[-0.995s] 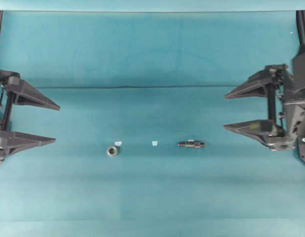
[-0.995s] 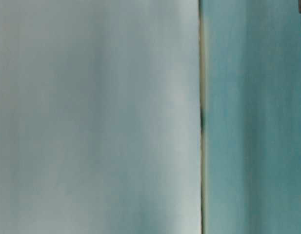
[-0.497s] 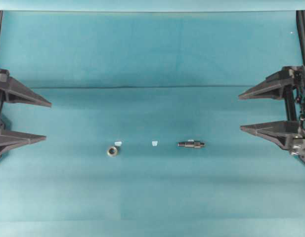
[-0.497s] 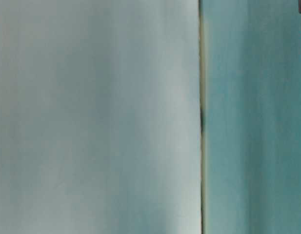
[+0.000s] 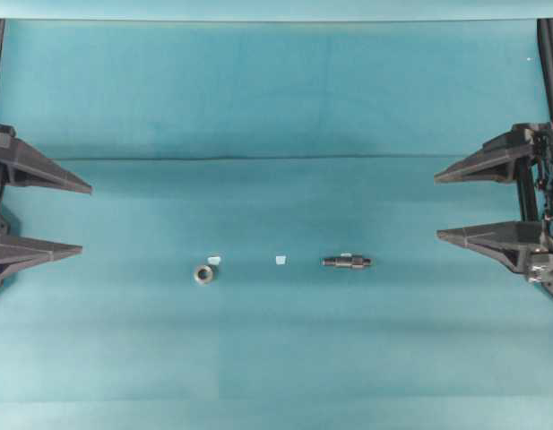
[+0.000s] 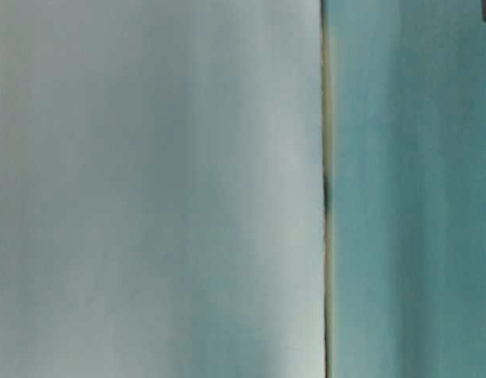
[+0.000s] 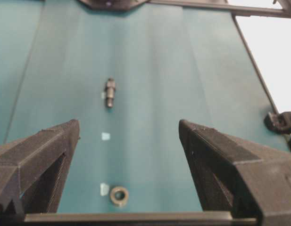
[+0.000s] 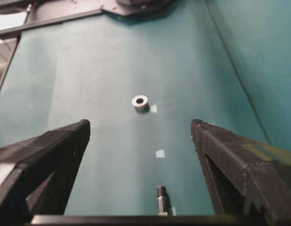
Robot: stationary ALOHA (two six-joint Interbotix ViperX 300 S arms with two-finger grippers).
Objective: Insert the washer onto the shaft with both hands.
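The washer [image 5: 203, 274] lies flat left of centre, the shaft [image 5: 348, 262] on its side to the right (pale scraps between). The left gripper [image 5: 79, 219] and right gripper [image 5: 439, 206] are spread wide, empty, at the edges. Each part is best approached squarely, jaws straddling it.

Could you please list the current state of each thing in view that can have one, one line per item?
Washer: lying flat on the teal cloth, hole up, not held.
Shaft: lying on its side on the cloth, apart from the washer, not held.
Left gripper: jaws wide open, holding nothing, at the left edge.
Right gripper: jaws wide open, holding nothing, at the right edge.
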